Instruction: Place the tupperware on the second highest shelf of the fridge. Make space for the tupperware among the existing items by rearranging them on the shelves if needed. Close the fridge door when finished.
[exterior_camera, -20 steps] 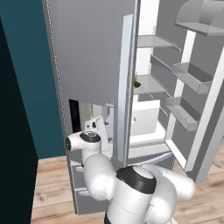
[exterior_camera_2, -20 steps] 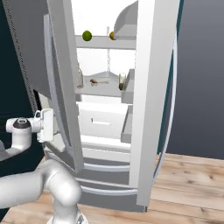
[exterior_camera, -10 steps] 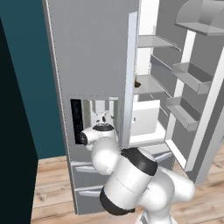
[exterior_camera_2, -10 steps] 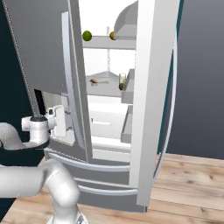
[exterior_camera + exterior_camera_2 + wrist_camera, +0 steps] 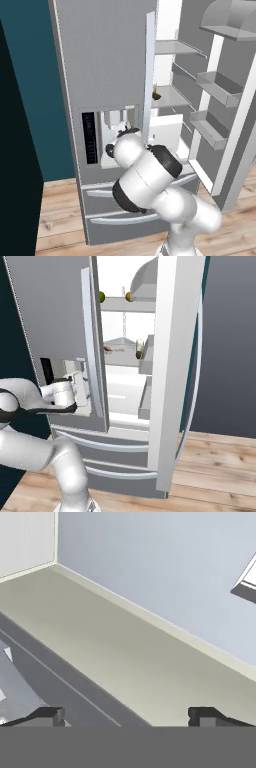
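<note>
- Left base view: the two-finger gripper (image 5: 124, 131) sits at the end of the white arm, just in front of the water dispenser panel (image 5: 111, 136) on the closed left door of the tall grey French-door fridge (image 5: 105, 90). The arm's own bulk hides the fingers here. The right door (image 5: 235, 100) stands swung open, its grey rimmed bins facing the cavity.
- Right base view: the gripper (image 5: 81, 390) is level with the long pale vertical handle (image 5: 89, 331) of the left door, near its lower end. The thin pale grey second highest shelf (image 5: 120, 358) carries a small brown-and-white item, probably the shallow white tupperware (image 5: 114, 349); too small to confirm. Two small round items rest on the shelf above.
- Hand view: the dark fingertips (image 5: 42, 717) are spread wide, with nothing between them. A flat pale surface lies straight ahead.
- Judged step: if the tub is placed, door closing remains. The next move calls for withdrawal from the left door and a swing around to the outer face of the right door.
- Clearance: the left door's edge and handle lie close to the hand; open floor lies to the right.
</note>
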{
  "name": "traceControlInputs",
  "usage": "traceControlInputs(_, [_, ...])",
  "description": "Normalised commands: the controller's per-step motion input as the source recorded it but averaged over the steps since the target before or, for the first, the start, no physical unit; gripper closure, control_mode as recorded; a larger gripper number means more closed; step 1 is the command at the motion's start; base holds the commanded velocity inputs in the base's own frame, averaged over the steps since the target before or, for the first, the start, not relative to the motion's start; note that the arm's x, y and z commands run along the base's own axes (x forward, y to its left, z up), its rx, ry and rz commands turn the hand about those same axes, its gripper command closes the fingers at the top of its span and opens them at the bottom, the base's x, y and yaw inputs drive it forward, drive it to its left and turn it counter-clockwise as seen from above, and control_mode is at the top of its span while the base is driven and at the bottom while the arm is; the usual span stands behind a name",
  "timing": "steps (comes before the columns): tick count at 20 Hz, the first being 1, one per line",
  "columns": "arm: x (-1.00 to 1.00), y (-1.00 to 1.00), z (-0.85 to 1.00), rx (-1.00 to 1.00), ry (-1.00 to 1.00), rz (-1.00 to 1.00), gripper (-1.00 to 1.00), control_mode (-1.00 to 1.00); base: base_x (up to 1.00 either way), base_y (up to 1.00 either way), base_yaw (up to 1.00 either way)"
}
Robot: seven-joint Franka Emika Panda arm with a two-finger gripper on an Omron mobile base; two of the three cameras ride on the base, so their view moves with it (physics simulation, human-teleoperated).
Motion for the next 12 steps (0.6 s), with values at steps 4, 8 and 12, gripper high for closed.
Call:
traceControlInputs(4, [0.55, 0.00, 0.35, 0.00, 0.00, 0.16, -1.00, -1.00, 0.00, 0.00, 0.00])
traceControlInputs(8, [0.60, 0.00, 0.36, 0.00, -0.01, 0.16, -1.00, -1.00, 0.00, 0.00, 0.00])
traceControlInputs(12, [-0.16, 0.50, 0.27, -0.07, -0.19, 0.20, -1.00, -1.00, 0.00, 0.00, 0.00])
